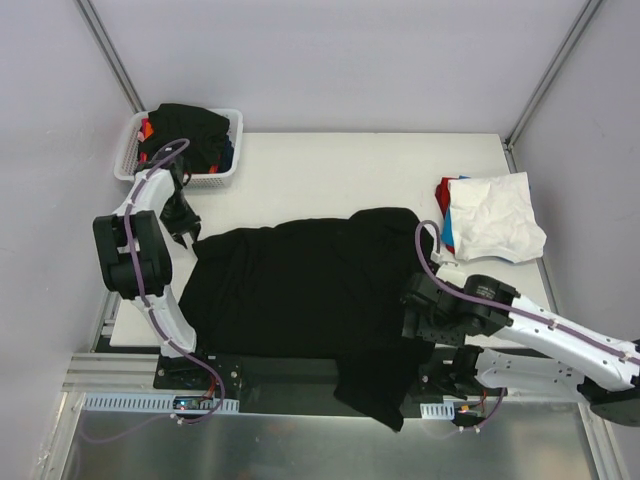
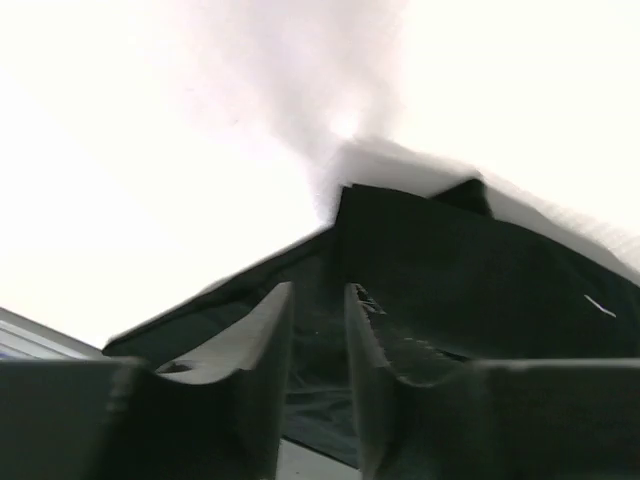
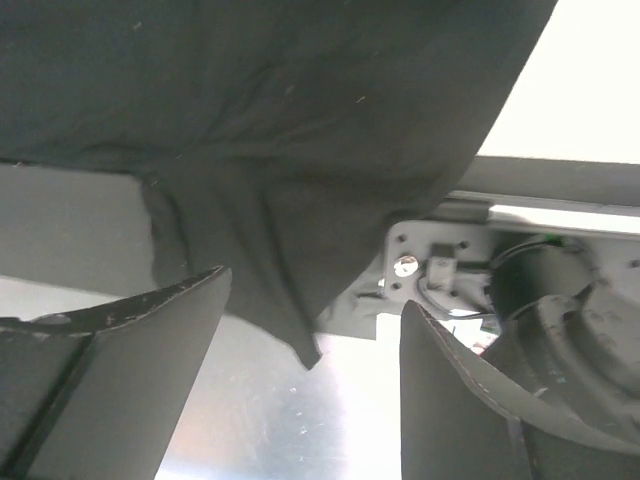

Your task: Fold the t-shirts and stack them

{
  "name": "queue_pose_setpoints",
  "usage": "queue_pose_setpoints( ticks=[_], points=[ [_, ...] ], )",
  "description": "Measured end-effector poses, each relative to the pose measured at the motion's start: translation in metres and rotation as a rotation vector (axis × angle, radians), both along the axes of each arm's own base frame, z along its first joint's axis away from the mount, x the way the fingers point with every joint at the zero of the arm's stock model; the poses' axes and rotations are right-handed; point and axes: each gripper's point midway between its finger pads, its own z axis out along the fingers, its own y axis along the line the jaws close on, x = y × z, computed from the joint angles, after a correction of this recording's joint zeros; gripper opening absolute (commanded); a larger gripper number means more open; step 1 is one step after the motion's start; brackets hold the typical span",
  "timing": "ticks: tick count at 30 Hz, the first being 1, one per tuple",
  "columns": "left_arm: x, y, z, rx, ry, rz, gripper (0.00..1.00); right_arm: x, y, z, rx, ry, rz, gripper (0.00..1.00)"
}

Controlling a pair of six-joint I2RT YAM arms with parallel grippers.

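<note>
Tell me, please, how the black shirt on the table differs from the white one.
The black shirt lies spread out, one part hanging over the near edge; the white shirt sits bunched atop coloured shirts. The black shirt covers far more table than the white shirt. Both are soft cloth.

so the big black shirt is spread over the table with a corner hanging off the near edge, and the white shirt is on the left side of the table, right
The side is wrong: the white shirt lies on the right side of the table, as the top external view shows. The black shirt is as you say, spread out with a corner hanging off the near edge.
</note>
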Motion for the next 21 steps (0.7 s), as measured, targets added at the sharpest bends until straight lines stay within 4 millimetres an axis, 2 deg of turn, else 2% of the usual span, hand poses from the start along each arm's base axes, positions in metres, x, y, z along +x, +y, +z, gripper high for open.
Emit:
queue_pose_setpoints(
  ticks=[1,3,6,10,12,21],
  points=[
    [0.000,0.005,0.000,-0.013,-0.008,0.022,0.41,0.003,-0.002,-0.001,-0.013,0.001,0.002,0.74],
    [-0.001,0.010,0.001,-0.042,-0.031,0.047,0.46,0.010,-0.009,-0.003,-0.055,0.009,0.003,0.74],
    [-0.001,0.002,0.005,-0.076,-0.065,0.037,0.55,0.020,-0.019,-0.007,-0.133,0.041,0.025,0.74],
    [0.002,-0.008,0.007,-0.115,-0.091,0.016,0.55,0.028,-0.023,-0.010,-0.213,0.097,0.099,0.74],
    [0.002,-0.012,0.005,-0.136,-0.098,0.009,0.50,0.030,-0.025,-0.011,-0.239,0.121,0.131,0.74],
    [0.009,-0.020,0.003,-0.183,-0.126,-0.014,0.48,0.033,-0.032,-0.010,-0.238,0.133,0.166,0.74]
  ],
)
